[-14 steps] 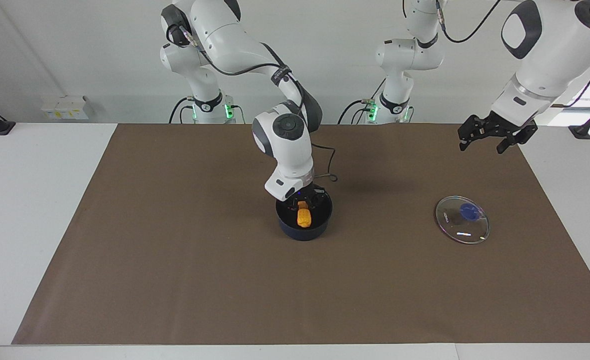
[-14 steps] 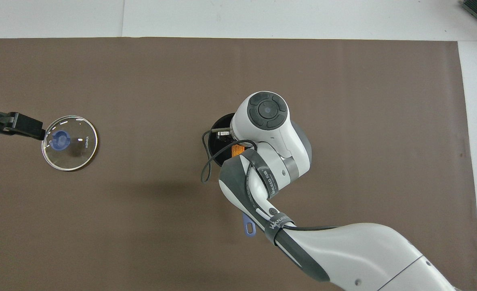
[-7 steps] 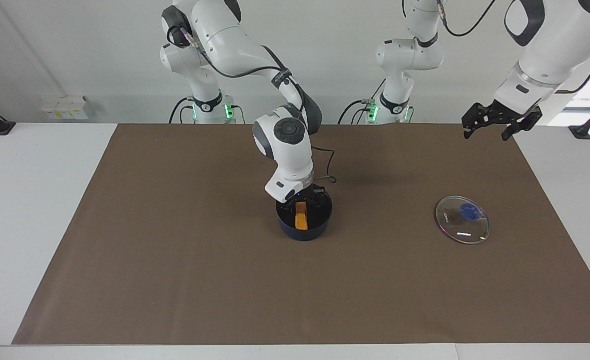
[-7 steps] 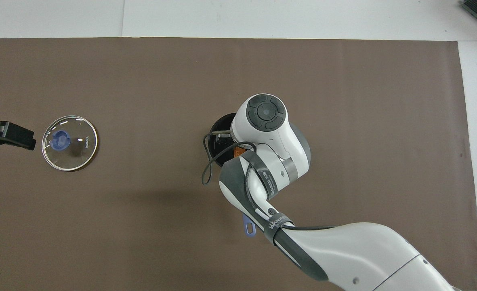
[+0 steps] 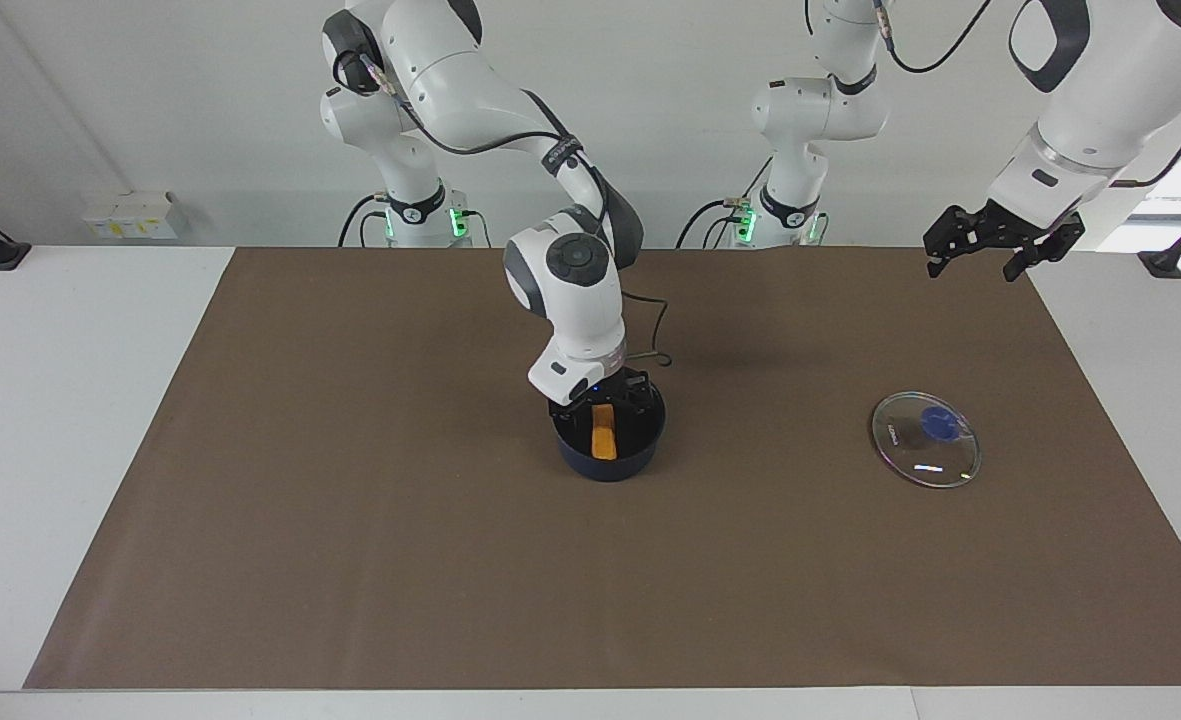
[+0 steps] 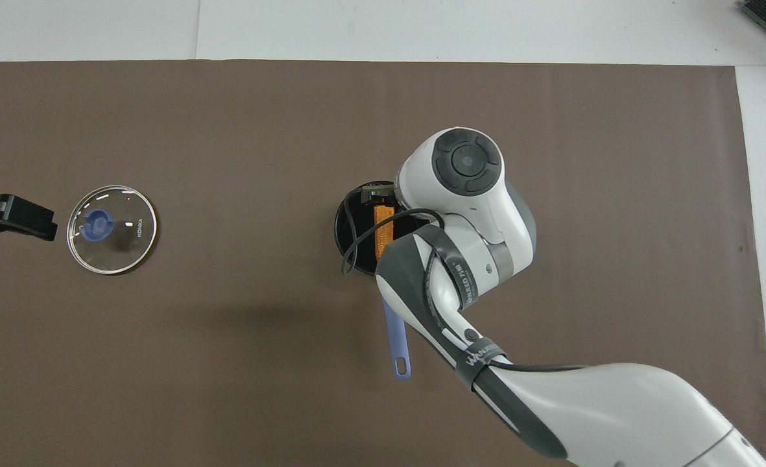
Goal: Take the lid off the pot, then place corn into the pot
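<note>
1. Right gripper (image 5: 605, 398) low at the mouth of the pot (image 5: 610, 462), at mid-table; how far its fingers are parted, or whether they have hold of anything, cannot be told.
2. Corn (image 5: 603, 432) inside the pot, just under that gripper, propped on a slant.
3. Pot's handle (image 6: 396, 342) pointing toward the robots.
4. Left gripper (image 5: 980, 250) raised with fingers spread, holding nothing, waiting.
5. Lid (image 5: 925, 438) flat on the brown mat (image 5: 350, 560), toward the left arm's end of the table, well apart from the pot.
</note>
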Available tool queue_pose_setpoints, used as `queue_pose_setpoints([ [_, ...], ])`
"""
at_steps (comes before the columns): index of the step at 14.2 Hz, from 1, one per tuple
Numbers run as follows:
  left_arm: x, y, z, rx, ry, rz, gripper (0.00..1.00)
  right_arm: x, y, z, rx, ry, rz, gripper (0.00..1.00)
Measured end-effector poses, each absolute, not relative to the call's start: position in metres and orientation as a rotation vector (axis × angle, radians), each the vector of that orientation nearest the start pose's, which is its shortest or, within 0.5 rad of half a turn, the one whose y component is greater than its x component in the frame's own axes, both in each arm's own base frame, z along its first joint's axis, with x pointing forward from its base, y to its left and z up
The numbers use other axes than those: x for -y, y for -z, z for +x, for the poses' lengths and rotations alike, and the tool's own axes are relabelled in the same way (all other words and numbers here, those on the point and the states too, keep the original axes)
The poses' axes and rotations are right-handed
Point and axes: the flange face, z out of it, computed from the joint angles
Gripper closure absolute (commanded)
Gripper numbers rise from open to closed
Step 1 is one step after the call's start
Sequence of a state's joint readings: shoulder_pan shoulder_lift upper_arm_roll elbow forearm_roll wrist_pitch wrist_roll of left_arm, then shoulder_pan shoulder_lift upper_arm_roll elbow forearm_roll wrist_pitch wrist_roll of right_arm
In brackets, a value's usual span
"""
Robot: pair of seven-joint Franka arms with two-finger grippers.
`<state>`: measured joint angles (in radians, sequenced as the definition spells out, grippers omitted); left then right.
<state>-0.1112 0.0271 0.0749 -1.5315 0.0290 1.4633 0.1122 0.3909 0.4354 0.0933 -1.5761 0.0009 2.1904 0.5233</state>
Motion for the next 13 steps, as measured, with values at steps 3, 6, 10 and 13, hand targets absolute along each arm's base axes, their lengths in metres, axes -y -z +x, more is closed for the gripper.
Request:
queue_pose_setpoints([
  [3, 0.017, -0.619, 0.551, -0.228, -0.150, -3.102, 0.00, -0.260, -0.466, 0.626, -0.094, 0.246, -3.026, 0.00],
  [6, 0.017, -0.619, 0.551, -0.228, -0.150, -3.102, 0.00, -0.210, -0.510, 0.623, -0.049, 0.252, -3.050, 0.00],
  [10, 0.017, -0.619, 0.551, -0.228, -0.150, -3.102, 0.00, -0.163, -0.553, 0.611, -0.022, 0.239, -3.077, 0.00],
  [13, 0.017, -0.619, 0.551, -0.228, -0.150, -3.102, 0.00, -0.125, -0.587, 0.595, -0.028, 0.223, -3.097, 0.00],
])
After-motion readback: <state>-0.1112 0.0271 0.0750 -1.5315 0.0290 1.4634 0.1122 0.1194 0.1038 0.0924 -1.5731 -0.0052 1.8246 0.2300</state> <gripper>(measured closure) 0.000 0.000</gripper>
